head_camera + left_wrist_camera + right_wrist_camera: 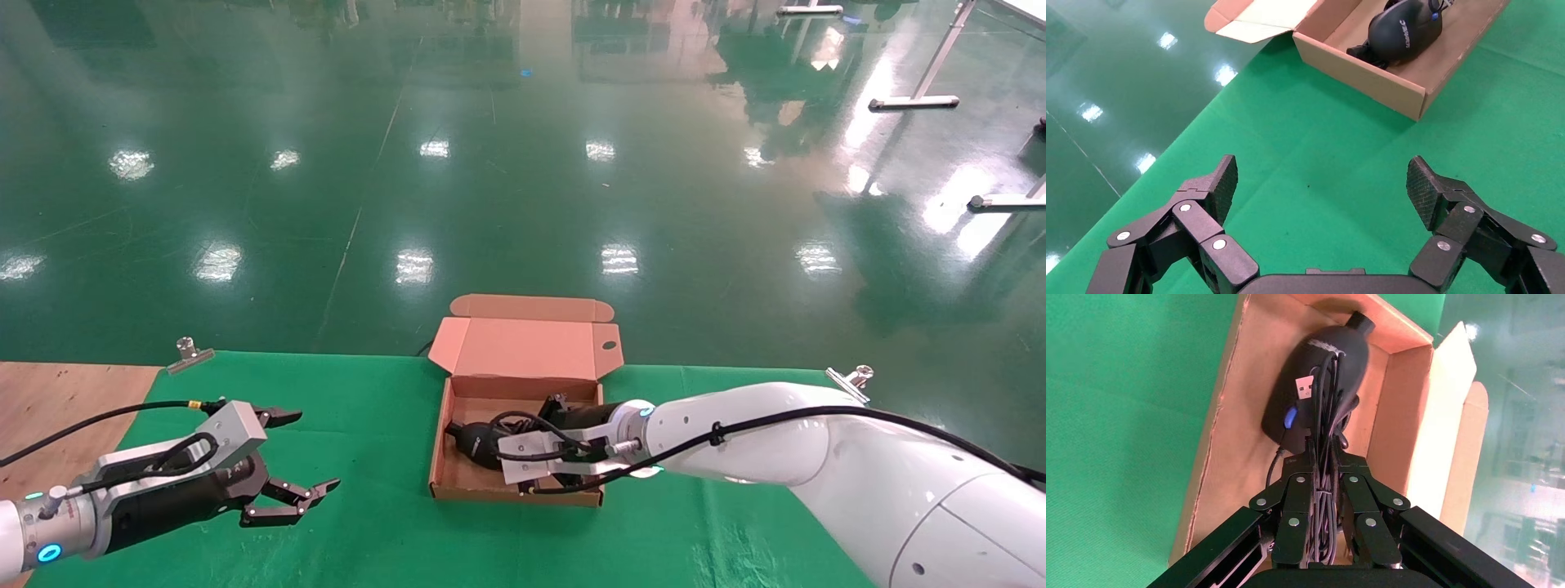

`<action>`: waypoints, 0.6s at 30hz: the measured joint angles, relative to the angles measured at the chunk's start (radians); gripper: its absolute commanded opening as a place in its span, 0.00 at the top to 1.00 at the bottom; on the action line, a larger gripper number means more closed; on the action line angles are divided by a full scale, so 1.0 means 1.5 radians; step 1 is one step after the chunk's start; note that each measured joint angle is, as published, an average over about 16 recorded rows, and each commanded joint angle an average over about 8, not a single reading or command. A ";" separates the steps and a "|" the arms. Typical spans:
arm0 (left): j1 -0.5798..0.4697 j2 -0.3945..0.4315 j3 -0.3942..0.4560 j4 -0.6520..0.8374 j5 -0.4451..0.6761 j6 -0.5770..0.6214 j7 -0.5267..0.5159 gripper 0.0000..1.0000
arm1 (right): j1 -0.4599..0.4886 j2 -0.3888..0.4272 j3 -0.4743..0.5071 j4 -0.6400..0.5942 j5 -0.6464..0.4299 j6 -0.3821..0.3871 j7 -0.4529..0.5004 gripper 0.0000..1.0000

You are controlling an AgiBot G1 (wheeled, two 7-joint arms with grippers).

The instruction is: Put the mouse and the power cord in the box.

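You're looking at a glossy green floor (523, 163) with ceiling lights mirrored all over it. Green cloth (376, 523) covers the near table, bare wood (57, 408) at its left. Metal stand legs (915, 102) sit far right.

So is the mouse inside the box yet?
Yes. The mouse lies inside the open box, with the right gripper shut on its cable.

One cardboard box (523, 408) on the green cloth, with one black mouse (478, 445) inside it. Two grippers total, plus two metal clips (189, 353) at the cloth's far edge on either side of the box.
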 measured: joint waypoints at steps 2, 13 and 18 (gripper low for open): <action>0.000 0.000 0.000 0.001 0.000 0.000 0.000 0.00 | -0.001 0.000 -0.001 -0.001 0.000 0.001 -0.001 0.00; 0.000 0.000 -0.001 -0.002 0.000 0.001 -0.002 0.00 | 0.000 0.003 0.007 0.003 0.002 -0.006 0.002 0.00; 0.003 -0.003 -0.012 -0.014 -0.002 0.012 -0.011 0.00 | -0.009 0.018 0.030 0.018 0.015 -0.024 0.011 0.00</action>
